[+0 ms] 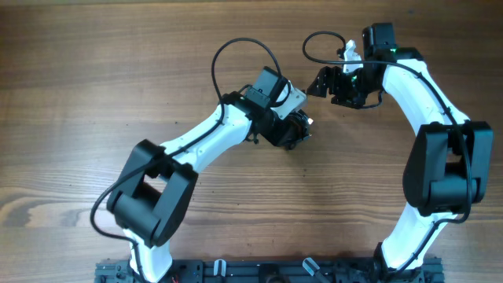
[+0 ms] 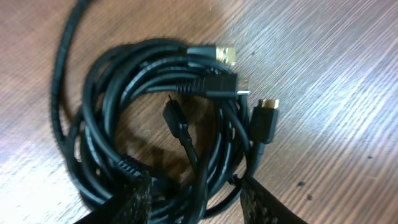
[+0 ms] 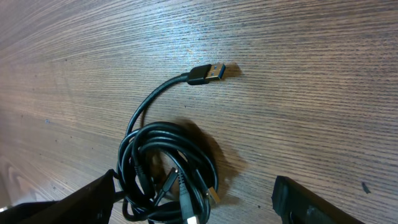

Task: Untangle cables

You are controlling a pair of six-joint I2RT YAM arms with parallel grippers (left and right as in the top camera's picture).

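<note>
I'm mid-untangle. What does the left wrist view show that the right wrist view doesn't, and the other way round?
Left wrist only: several plug ends bunched on the coil's right side, and the left fingers flanking its near edge with strands between them.

Right wrist only: one cable end runs out of the coil to a blue-insert USB plug lying alone on bare wood. The right fingers stand wide apart.

Both: a coil of black cables with a gold-tipped plug, on the wooden table. It is the same coil.
</note>
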